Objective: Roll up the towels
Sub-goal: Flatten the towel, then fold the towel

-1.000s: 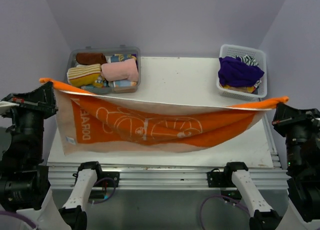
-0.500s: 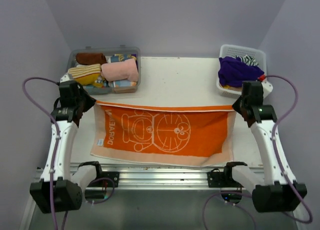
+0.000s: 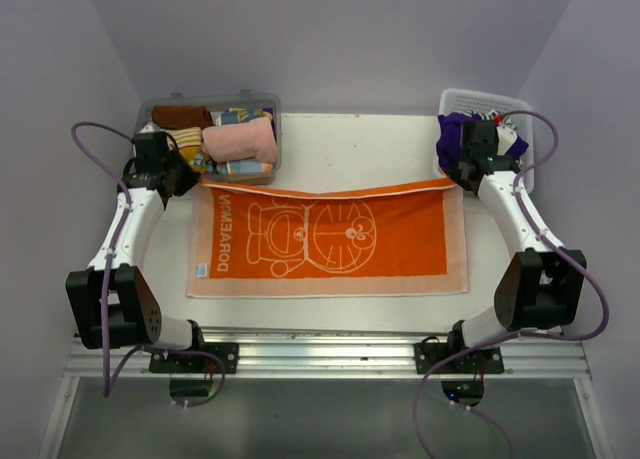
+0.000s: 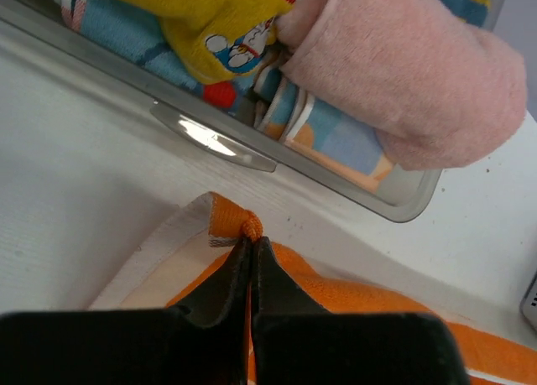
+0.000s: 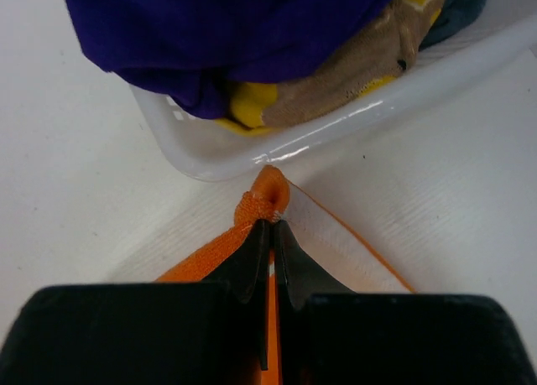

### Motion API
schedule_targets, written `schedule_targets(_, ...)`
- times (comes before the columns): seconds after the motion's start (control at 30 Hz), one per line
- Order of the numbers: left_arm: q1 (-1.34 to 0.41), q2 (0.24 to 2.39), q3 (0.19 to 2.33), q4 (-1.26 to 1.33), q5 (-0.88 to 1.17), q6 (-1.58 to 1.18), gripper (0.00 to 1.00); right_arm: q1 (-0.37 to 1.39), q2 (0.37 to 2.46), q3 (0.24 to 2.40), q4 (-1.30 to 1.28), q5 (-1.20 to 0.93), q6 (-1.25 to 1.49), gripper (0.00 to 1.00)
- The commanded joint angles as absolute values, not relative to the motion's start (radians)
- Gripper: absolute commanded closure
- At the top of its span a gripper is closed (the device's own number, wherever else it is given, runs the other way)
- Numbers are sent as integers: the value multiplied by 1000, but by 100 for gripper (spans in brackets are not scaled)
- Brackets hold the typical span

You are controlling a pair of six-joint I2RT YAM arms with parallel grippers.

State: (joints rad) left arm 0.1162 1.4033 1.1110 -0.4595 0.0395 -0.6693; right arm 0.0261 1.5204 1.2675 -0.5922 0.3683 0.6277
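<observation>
The left end effector point(image 4: 250, 236) is fully closed. Its two dark fingers pinch the far left corner of the orange towel point(image 3: 330, 241), and a small nub of cloth bunches just above the tips. The right end effector point(image 5: 270, 224) is closed the same way on the towel's far right corner, and the pinched nub sits just beside the wall of the white basket point(image 5: 352, 121).

Between the two grips, the orange towel lies spread flat on the white table point(image 3: 350, 149), its long sides running left to right. A cream border and a cartoon face with lettering face upward. Its far edge dips slightly in the middle.

Just beyond the left corner, at the table's far left, a clear bin point(image 4: 218, 142) holds rolled towels. Among them are a pink towel point(image 3: 240, 139), a yellow towel point(image 4: 210, 16) and a brown towel point(image 3: 182, 115).

At the far right, the white basket holds a heaped purple towel point(image 5: 226, 33) with yellow and tan cloth beneath it.

Both arms reach out from the near edge, one along each short side of the orange towel.
</observation>
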Motion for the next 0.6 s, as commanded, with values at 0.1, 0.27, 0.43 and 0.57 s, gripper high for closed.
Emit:
schedule_targets(0.1,114,1379,1178,-443,86,-643,100,18,1456,1290,-580,374,617,100)
schedule_targets(0.27,114,1330,1117,-575,71,-618,100,15,1320,1134,-669,342,621,100)
schedule_targets(0.43,114,1209,965,-595,25,-598,100,15,1187,933,-696,305,626,100)
schedule_targets(0.57,114,1164,899,-638,32,-592,100,14,1126,847,-712,307,632,100)
